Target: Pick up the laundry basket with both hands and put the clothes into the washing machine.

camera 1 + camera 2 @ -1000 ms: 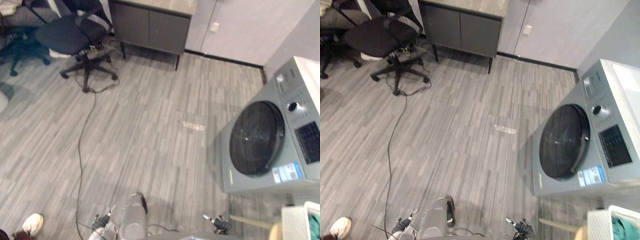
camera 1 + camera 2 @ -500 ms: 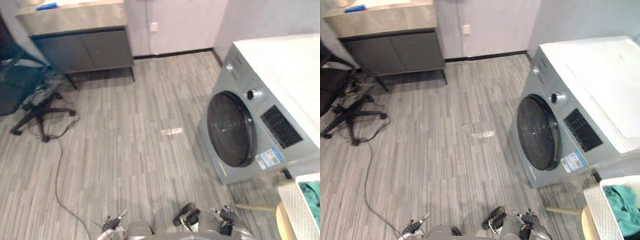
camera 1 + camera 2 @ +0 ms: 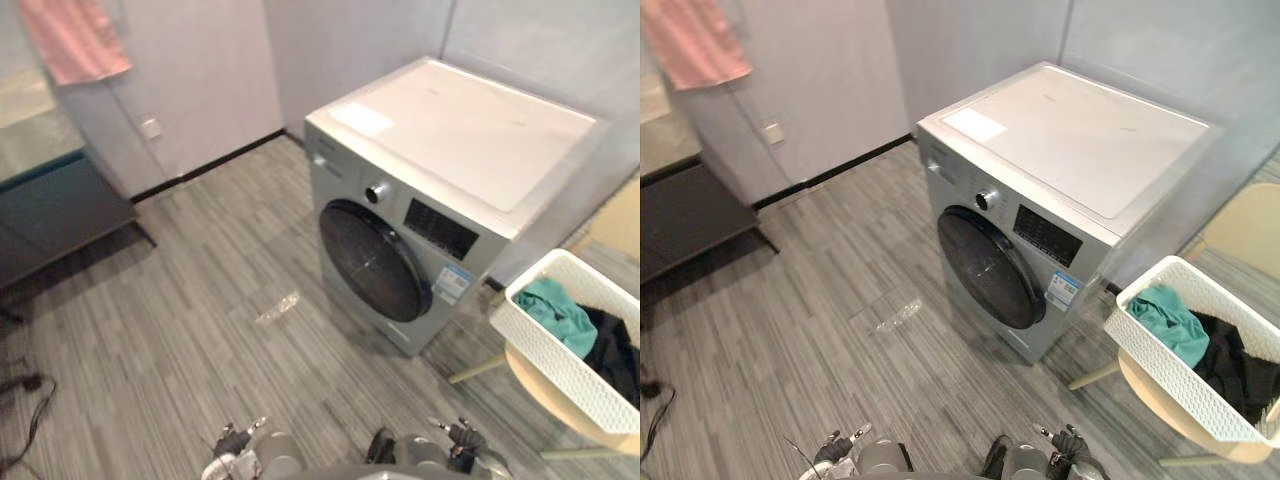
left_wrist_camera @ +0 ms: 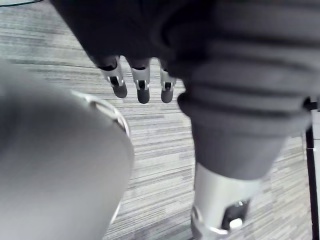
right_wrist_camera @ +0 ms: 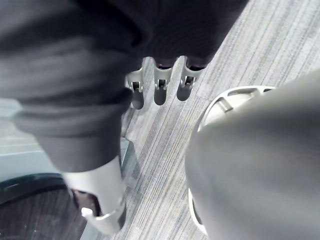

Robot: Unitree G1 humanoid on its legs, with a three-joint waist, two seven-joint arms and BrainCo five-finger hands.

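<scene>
1. Low over the grey plank floor (image 4: 160, 145), left hand (image 4: 143, 90): fingers straight and loosely side by side, thumb apart, holding nothing.
2. Likewise over the floor, right hand (image 5: 160, 89): fingers straight in a loose row, thumb apart, palm bare.
3. Ahead of both hands and off to the right hand's side, well apart from either: white lattice plastic laundry basket (image 3: 1165, 380), tilted slightly atop a pale chair (image 3: 550, 402).
4. Inside the basket: crumpled teal cloth (image 3: 1168, 322) at the end nearer the hands' midline, black cloth (image 3: 1230, 365) beside it, further out on the right hand's side.
5. Just beside the basket, further ahead and roughly level with the gap between the two hands: silver-grey front-loading washing machine (image 3: 470, 125), white-topped, its dark round glass door (image 3: 375, 262) closed.
6. Further off on the left hand's side: dark low cabinet (image 3: 50, 215) against the wall.
7. Above the cabinet, furthest from the hands: pink towel (image 3: 75, 40) hanging on the wall.
</scene>
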